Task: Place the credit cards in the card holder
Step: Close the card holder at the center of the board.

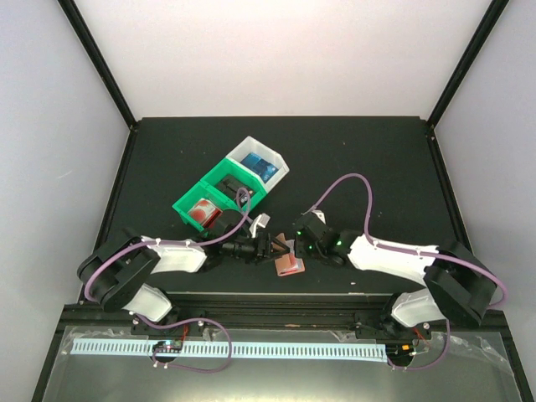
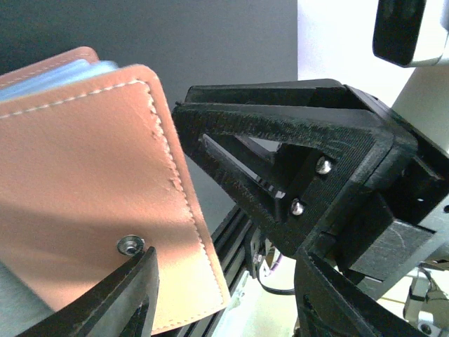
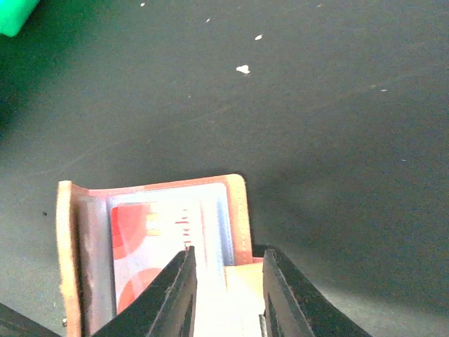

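Colours noted: card holder (image 2: 84, 203) — reddish-brown, pale stitching; credit card (image 3: 140, 246) — red and white; green bin (image 1: 186, 201), white bin (image 1: 249, 148); table (image 1: 377, 151) black.

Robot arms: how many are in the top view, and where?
2. The left arm reaches in from lower left, the right arm from lower right, meeting at the brown wallet. None looks hidden.

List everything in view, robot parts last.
card holder: one, reddish-brown, between the two grippers.
credit card: one seen, red and white, in the holder's clear slot.
green bin: one, green, mid-table, red item inside.
white bin: one, white, adjoining the green bin, blue item inside.
table: one, black, under everything.
left gripper: one, black, left of the holder, open.
right gripper: one, black, over the holder's edge.
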You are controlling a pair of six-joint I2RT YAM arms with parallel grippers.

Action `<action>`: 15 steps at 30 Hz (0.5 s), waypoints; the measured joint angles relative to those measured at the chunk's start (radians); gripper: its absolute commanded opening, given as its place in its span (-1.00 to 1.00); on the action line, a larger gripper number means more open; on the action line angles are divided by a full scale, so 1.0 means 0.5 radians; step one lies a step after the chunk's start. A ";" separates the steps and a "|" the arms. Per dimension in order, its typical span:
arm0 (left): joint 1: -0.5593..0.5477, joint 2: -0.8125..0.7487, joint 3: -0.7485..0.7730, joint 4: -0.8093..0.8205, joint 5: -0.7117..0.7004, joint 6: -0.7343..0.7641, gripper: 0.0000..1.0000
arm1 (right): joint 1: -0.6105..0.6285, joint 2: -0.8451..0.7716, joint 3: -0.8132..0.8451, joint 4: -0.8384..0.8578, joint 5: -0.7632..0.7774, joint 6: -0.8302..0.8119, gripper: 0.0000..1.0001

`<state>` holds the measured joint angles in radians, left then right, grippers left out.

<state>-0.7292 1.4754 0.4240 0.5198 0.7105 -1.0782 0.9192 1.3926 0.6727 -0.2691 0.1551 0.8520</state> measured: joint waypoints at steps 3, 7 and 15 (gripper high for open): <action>-0.043 0.027 0.047 -0.008 -0.002 -0.001 0.09 | 0.000 -0.070 -0.026 -0.045 0.054 0.029 -0.42; -0.095 0.092 0.079 -0.005 -0.007 -0.012 0.09 | 0.000 -0.103 -0.064 -0.124 0.108 0.053 -0.35; -0.147 0.139 0.144 -0.144 -0.067 0.040 0.01 | -0.002 -0.105 -0.147 -0.161 0.063 -0.075 -0.23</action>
<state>-0.8028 1.5448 0.4961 0.4477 0.6769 -1.0584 0.9184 1.3403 0.5991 -0.3496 0.1867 0.8146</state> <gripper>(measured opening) 0.544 0.382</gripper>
